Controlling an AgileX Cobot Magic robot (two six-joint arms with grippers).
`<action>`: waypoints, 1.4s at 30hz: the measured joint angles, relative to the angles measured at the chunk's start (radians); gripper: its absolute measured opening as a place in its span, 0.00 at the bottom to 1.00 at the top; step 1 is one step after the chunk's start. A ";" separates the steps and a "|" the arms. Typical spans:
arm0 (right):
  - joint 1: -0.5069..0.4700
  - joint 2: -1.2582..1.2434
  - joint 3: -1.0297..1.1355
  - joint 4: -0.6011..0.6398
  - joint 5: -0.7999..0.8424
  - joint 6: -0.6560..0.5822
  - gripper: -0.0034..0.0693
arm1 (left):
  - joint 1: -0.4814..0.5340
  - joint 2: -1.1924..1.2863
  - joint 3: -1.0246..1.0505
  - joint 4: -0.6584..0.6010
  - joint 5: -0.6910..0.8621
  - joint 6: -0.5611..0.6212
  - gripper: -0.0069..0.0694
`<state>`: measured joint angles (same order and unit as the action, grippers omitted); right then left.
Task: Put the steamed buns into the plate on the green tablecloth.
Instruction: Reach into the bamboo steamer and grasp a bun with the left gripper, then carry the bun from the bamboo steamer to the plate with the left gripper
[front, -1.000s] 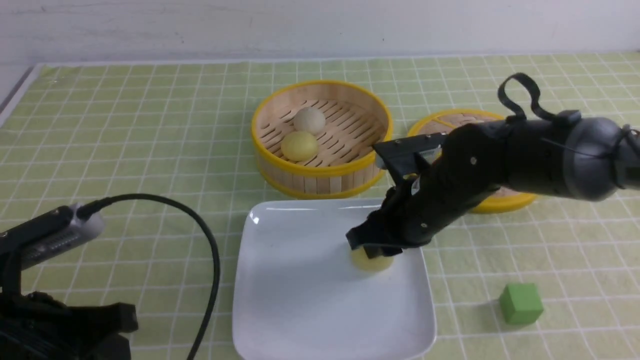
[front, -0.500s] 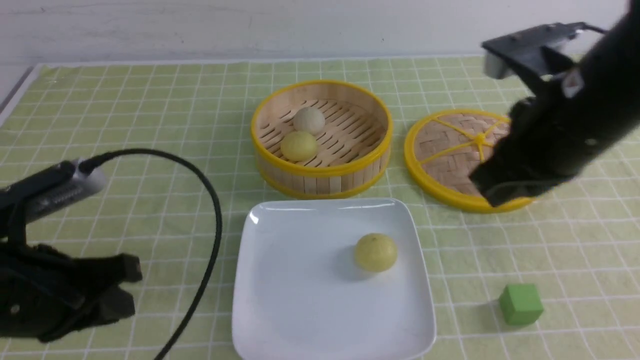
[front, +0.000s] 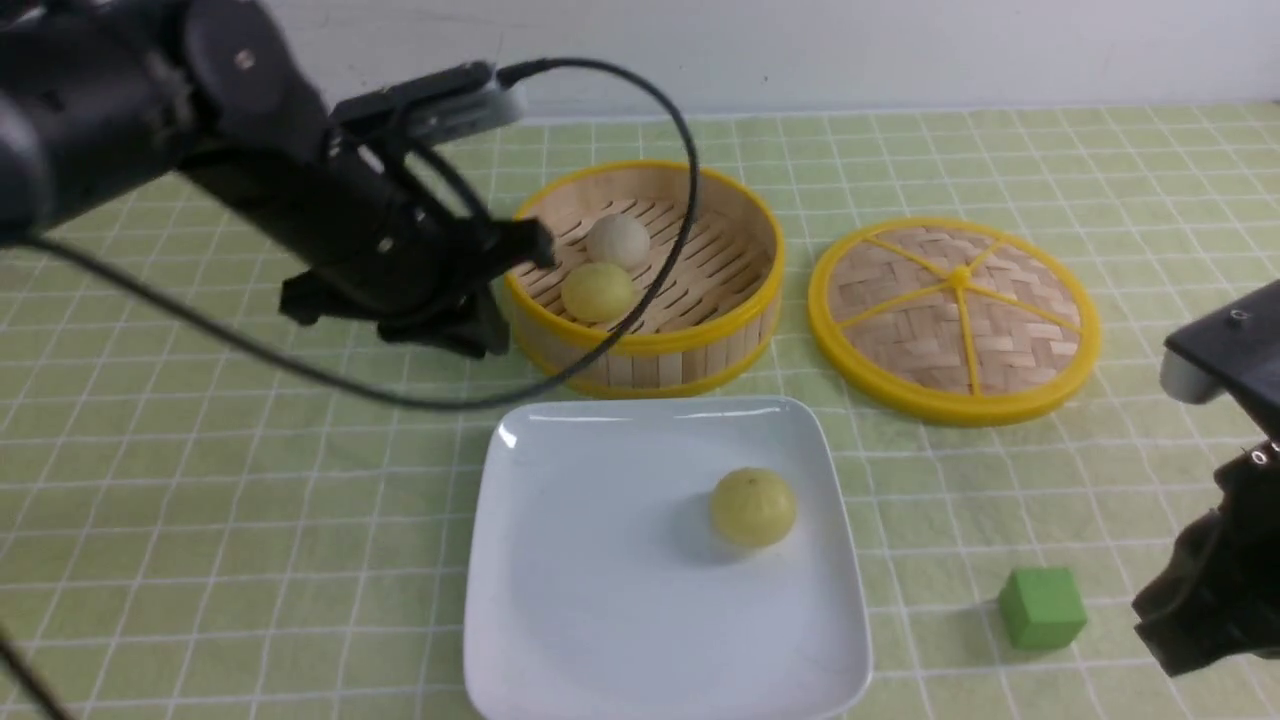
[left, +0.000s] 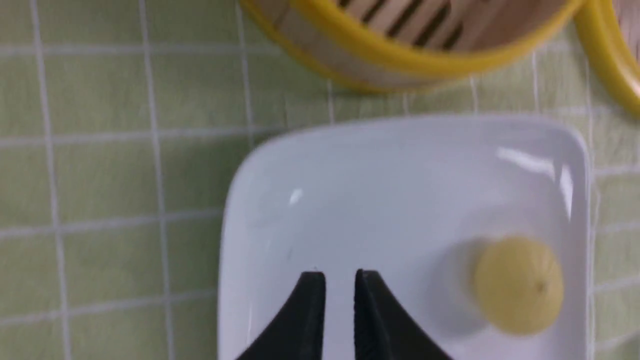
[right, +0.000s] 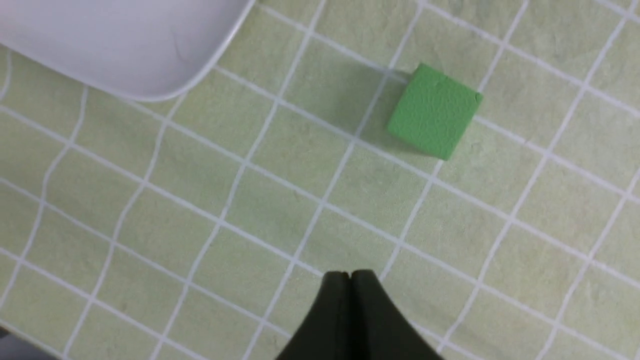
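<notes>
One pale yellow steamed bun (front: 752, 507) (left: 519, 285) lies on the right half of the white square plate (front: 600, 610) (left: 380, 165) on the green tablecloth (front: 200, 500). A second yellow bun (front: 598, 290) and an off-white bun (front: 618, 240) sit in the bamboo steamer (front: 645, 350). My left gripper (front: 470, 335) (left: 340, 280) hangs just left of the steamer's rim, its jaws a narrow gap apart and empty. Low at the right edge, my right gripper (front: 1160, 625) (right: 350, 274) is shut on nothing, next to the green cube.
The woven steamer lid (front: 955, 320) lies flat to the right of the steamer. A small green cube (front: 1041, 607) (right: 435, 111) sits right of the plate's corner (right: 125, 45). The left arm's cable (front: 690, 200) loops over the steamer.
The right gripper let go of the yellow bun on the plate, pulled back to the lower right and shut. The left arm swung up from the lower left to the steamer's left side.
</notes>
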<state>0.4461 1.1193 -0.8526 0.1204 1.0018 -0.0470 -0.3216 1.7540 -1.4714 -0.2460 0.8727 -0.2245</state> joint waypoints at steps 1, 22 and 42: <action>0.000 0.000 0.000 0.000 -0.011 0.000 0.03 | -0.001 0.068 -0.093 0.021 0.011 -0.043 0.38; 0.000 0.000 0.000 -0.016 -0.071 0.000 0.05 | -0.001 0.581 -0.638 0.040 0.096 0.065 0.36; 0.000 -0.003 0.000 -0.033 -0.071 0.003 0.06 | -0.007 0.106 -0.325 0.217 0.360 0.055 0.11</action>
<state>0.4461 1.1162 -0.8526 0.0872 0.9311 -0.0438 -0.3286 1.8603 -1.7968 -0.0287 1.2328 -0.1690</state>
